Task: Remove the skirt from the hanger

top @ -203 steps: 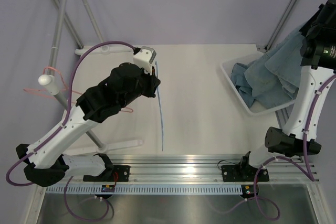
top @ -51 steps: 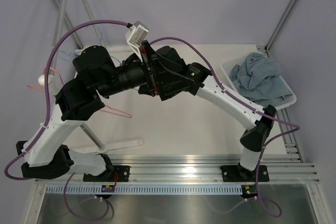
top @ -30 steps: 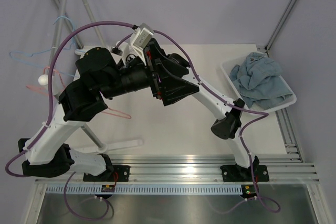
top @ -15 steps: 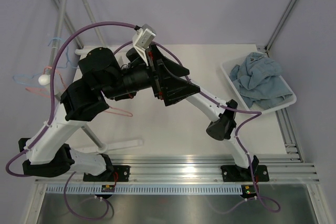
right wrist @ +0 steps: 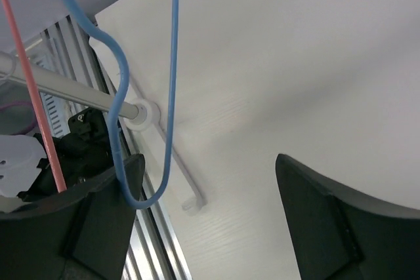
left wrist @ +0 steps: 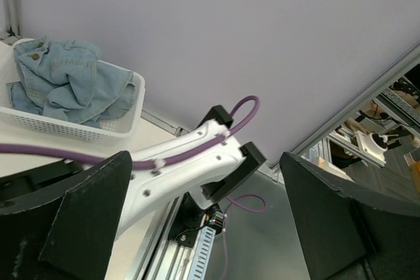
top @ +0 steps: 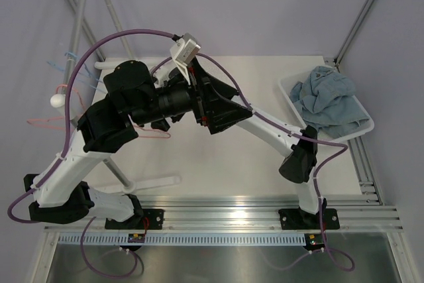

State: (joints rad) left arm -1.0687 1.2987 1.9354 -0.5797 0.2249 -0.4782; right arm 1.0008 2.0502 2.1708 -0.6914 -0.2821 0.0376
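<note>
The white table (top: 265,84) fills the overhead view. The left arm (top: 99,130) and right arm (top: 271,127) arch over it and meet above its left half. Their wrists crowd together there, but from above the left gripper's fingers can be made out.

At the table's left edge stands a metal rack (top: 76,24). Only the right wrist camera shows its upright post (right wrist: 65,90) closely, ending in a white collar.

The white basket (top: 286,94) sits at the table's right edge, well apart from both wrists. The denim skirt (top: 329,101) lies crumpled inside it, on no hanger. The left wrist view shows the basket's mesh wall (left wrist: 65,129) from the side, with the skirt (left wrist: 65,83) heaped above its rim, which the overhead view flattens.

From above, a blue hanger (top: 66,57) and a pink hanger (top: 46,121) are thin wires by the rack. The right wrist view shows the blue hanger (right wrist: 174,63) hanging down past the post, with the pink hanger (right wrist: 29,77) beside it.

The left gripper (left wrist: 207,227) is spread wide and holds nothing; a link of the right arm shows beyond its fingers. The right gripper (right wrist: 210,221) is also spread apart and empty. The blue hanger's lower loop hangs just beside one finger (right wrist: 98,221); I cannot tell whether they touch.
</note>
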